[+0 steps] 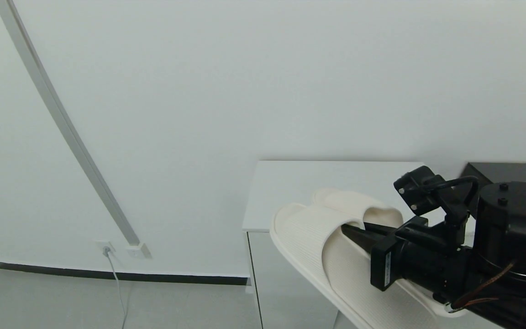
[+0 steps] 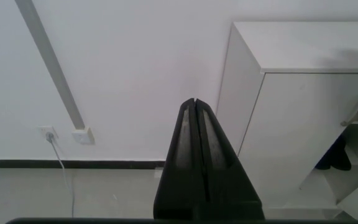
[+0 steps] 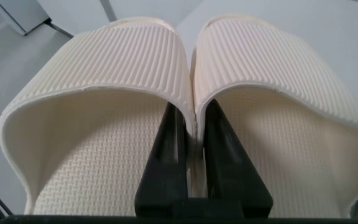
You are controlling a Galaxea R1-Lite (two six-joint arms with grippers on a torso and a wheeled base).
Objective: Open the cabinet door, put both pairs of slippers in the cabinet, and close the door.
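Cream ribbed foam slippers [image 1: 308,228], lower right.
Right end effector [image 3: 194,115] pinches adjoining straps [image 3: 189,87] so one grasp carries both; left end effector [image 2: 194,106] closed, empty.

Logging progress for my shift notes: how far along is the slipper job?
Done: the cabinet door looks open, its inside showing. In hand: the right gripper is shut on one cream pair of slippers by the cabinet. Left: stow this pair, then close the door.
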